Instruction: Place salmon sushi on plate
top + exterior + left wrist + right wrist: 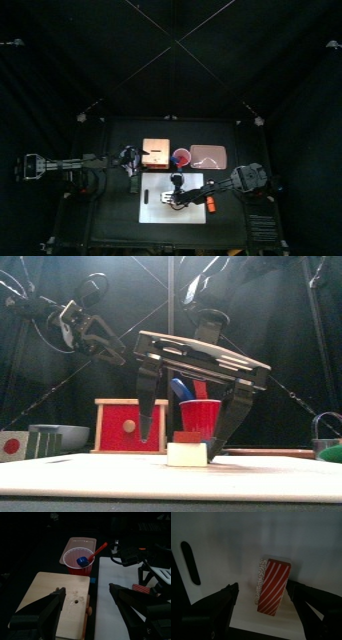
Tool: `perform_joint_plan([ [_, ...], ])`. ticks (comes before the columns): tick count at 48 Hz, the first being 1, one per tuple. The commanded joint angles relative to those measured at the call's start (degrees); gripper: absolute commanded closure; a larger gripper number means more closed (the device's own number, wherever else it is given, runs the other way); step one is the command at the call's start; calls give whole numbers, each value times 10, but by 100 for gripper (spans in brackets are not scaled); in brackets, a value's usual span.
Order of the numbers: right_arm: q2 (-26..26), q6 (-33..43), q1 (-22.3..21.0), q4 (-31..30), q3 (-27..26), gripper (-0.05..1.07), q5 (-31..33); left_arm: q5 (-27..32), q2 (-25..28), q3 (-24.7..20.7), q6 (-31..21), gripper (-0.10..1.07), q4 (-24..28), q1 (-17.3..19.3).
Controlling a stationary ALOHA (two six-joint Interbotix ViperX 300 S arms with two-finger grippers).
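Observation:
The salmon sushi (274, 584), orange-red striped on white rice, lies on the white board (231, 542). It also shows in the front view (187, 450). My right gripper (263, 588) is open and low over the board, one jaw on each side of the sushi with gaps between. The front view shows the same gripper (190, 436) straddling it. The pale pink plate (209, 156) sits behind the board at the back right. My left gripper (87, 592) is open and empty above the wooden box with a drawer, behind the left part of the board.
A red cup (181, 155) holding a blue and red utensil stands between the wooden box (158, 148) and the pink plate. A small orange item (210, 203) lies near the board's right edge. Small containers (47, 439) show at the left of the front view.

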Motion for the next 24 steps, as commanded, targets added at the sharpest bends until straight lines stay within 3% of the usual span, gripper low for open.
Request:
perform_joint_plan([
  [1, -12, -4, -1, 1, -17, 10, 15, -5, 0, -4, 0, -3, -4, 0],
  [11, -10, 0, 3, 0, -17, 31, 20, -5, 0, -4, 0, -3, -9, 0],
  [15, -17, -11, 3, -4, -16, 32, 25, -5, 0, -4, 0, -3, -9, 0],
  [24, -134, -55, 4, -4, 47, 32, 92, -6, -1, -6, 0, -3, -18, 0],
])
